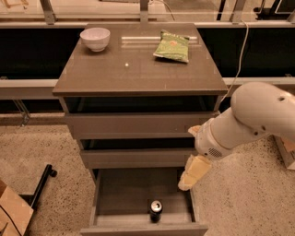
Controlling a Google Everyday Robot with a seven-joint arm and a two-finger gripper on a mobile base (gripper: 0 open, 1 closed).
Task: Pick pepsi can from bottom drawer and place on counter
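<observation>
1 bottom drawer, open toward the camera, deep, with a plain front panel and a dark inside.
1 can, dark, upright, silver top and pull tab showing; on the drawer floor just behind the front panel, right of centre, apart from both side walls.
1 gripper, pale yellow, pointing down over the right rear part of the open drawer, above and right of the can and not touching it; spread open.
1 arm, white and bulky, reaching in from the right edge, wrist beside the two upper drawers.
3 drawers in all: above the open one, 1 middle drawer and 1 top drawer, both handleless, a dark gap above each.
1 counter, glossy grey-brown, overhanging the cabinet, one small bright spot near its centre.
1 bowl, white, on the far left corner of the counter.
1 bag, green, lying flat on the far right part, well apart from the bowl.
floor: speckled beige.
1 cardboard box at the lower left corner.
1 black bar on the floor between box and cabinet.
behind the cabinet: 1 pale ledge with dark panels above it.
1 white cable hanging at the right.
farthest: metal posts, at least 2, standing on a pale rail along the top edge.
</observation>
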